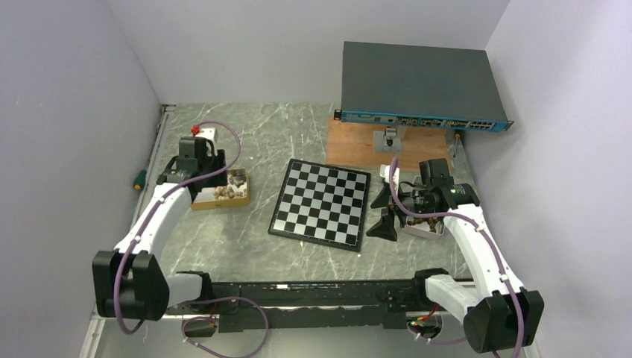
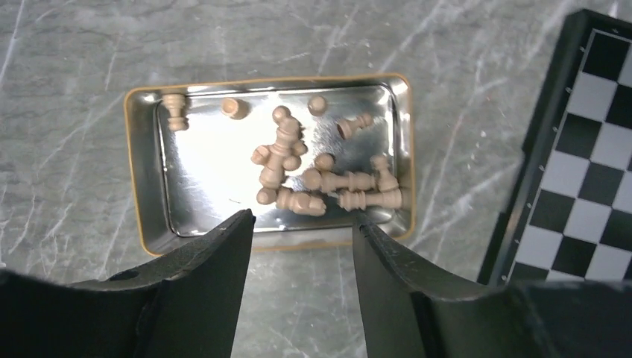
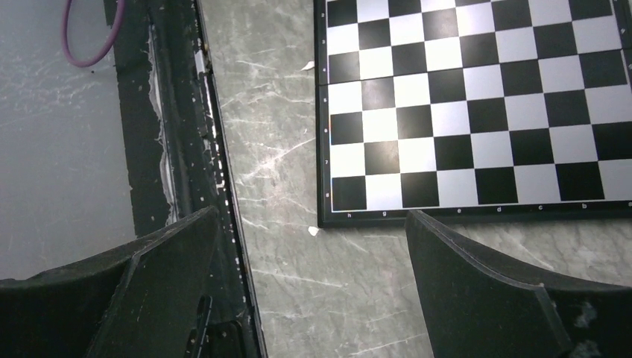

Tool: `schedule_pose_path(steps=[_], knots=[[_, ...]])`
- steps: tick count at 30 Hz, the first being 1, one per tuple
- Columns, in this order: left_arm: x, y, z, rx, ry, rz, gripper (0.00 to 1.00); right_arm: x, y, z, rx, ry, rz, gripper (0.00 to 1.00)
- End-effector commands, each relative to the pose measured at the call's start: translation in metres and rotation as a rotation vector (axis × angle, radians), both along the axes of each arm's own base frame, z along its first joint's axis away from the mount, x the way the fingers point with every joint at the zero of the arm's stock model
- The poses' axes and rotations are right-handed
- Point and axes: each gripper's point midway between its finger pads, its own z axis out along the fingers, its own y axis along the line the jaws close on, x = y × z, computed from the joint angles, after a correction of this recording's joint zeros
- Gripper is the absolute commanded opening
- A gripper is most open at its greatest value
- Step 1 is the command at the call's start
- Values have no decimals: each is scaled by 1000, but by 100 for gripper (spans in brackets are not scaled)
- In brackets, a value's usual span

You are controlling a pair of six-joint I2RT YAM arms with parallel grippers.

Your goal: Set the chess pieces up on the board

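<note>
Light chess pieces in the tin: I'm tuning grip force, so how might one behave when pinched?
The chess pieces look like small turned wood, so probably light and stiff. Most lie sideways in the shiny tin, so rounded bodies may roll or slip.

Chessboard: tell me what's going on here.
Setup has not begun: the board has no pieces on it. The left end effector hovers open above a tin of light pieces, holding nothing. The right end effector hangs wide open and empty over the table by the board's edge. A second tin sits under that arm.
</note>
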Motion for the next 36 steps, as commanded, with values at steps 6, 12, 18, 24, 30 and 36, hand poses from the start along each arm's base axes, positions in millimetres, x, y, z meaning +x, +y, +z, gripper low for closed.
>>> schedule_pose_path(steps=[6,12,18,24,30,36], knots=[[50,5,-10,14,38,-104,55,6,4,5,-5,-71,28,100],[61,14,-33,76,119,-115,54,5,5,1,-10,-51,38,100],[61,14,-52,85,181,-127,52,6,5,-2,-19,-37,34,100],[61,17,-63,100,213,-124,49,6,5,-2,-19,-30,38,100],[63,23,-73,126,249,-110,45,5,5,-2,-19,-32,41,100],[60,26,-80,143,277,-104,39,4,5,-2,-18,-33,42,100]])
